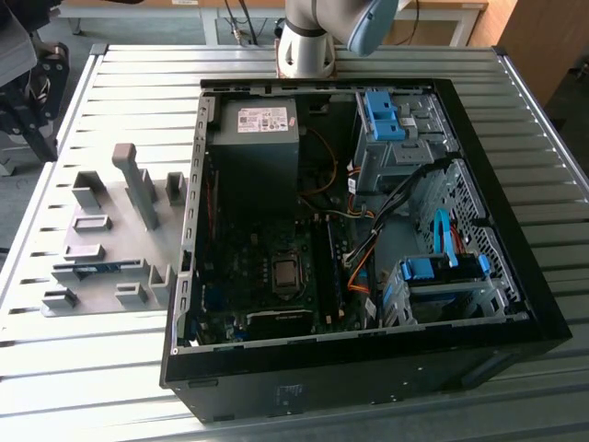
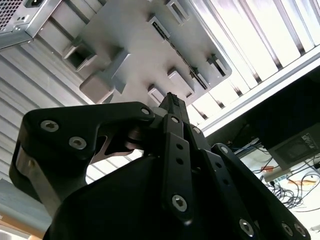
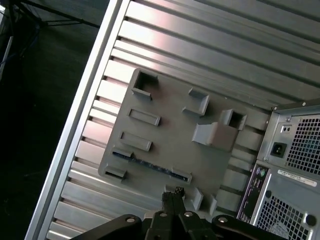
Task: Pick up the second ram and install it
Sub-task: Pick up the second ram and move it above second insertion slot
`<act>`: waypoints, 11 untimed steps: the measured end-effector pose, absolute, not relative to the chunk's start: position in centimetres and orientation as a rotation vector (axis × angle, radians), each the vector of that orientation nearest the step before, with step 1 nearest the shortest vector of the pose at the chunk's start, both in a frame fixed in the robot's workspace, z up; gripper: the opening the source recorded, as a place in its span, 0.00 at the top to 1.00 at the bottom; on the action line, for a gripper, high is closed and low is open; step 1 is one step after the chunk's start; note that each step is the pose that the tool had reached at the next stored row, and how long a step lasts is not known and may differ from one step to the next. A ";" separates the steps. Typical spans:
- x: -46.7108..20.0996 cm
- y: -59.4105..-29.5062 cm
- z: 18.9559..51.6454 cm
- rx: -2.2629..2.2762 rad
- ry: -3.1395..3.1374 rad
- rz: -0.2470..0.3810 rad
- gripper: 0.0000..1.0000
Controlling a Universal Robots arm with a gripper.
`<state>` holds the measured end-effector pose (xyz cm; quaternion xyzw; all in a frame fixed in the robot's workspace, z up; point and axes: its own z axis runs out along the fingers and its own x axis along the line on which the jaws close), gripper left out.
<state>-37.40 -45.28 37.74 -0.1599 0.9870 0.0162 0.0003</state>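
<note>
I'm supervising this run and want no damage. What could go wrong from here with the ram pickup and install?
The ram lies low between the fixture's blocks; the shut gripper could hit them if it descends. Loose cables lie beside the slots and might snag the ram.

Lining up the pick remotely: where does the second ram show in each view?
Exterior view: the second ram lies in the grey fixture plate, to the exterior view's left of the computer case.
First wrist view: in the plate's long slot.
Second wrist view: same slot.
Shared landmark: the plate's tall post.
</note>
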 end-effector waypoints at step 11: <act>-37.4 -45.3 37.7 -0.654 3.073 0.051 0.90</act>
